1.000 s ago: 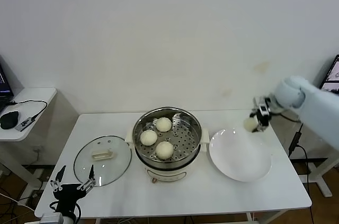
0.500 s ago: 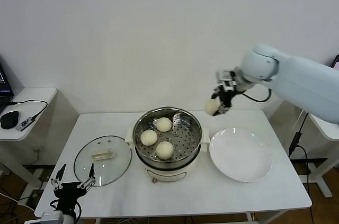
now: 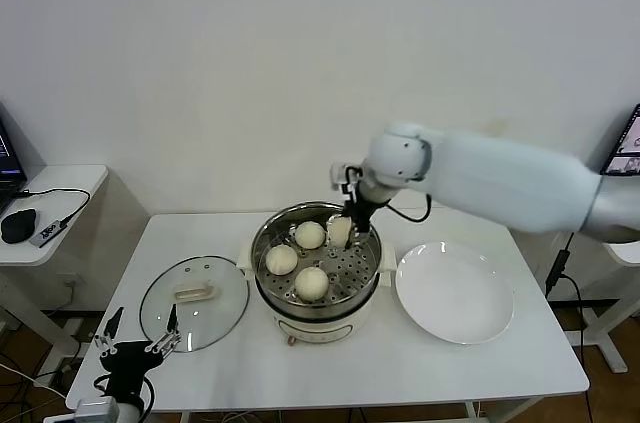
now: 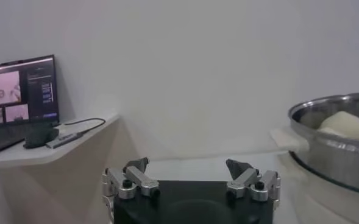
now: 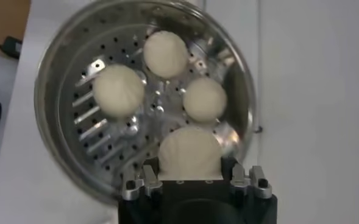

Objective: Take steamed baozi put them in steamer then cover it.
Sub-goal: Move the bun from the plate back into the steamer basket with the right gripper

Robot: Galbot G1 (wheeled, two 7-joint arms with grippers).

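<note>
The steamer [image 3: 268, 248] stands mid-table with three steamed baozi [image 3: 309, 235] on its perforated tray. My right gripper [image 3: 348, 226] hangs over the tray's far right part, shut on a fourth baozi [image 3: 339, 231]. In the right wrist view that held baozi [image 5: 190, 152] sits between the fingers of the right gripper [image 5: 191, 175], above the tray, with the other three [image 5: 166, 53] beyond it inside the steamer [image 5: 51, 73]. The cover [image 3: 193, 301] lies flat on the table left of the pot. My left gripper [image 3: 135, 346] is parked open at the table's front left corner, also the left gripper [image 4: 188, 173] with nothing in it.
An empty white plate [image 3: 455, 293] lies right of the steamer. A low side table [image 3: 55, 188] with a mouse and cable stands to the left, and a laptop [image 4: 17, 97] sits on it. The steamer's wall [image 4: 337, 152] is well to the right of the left gripper.
My right arm has swung left with the baozi, from above the plate's far edge to over the steamer's tray, and has come higher. The left arm has not moved.
</note>
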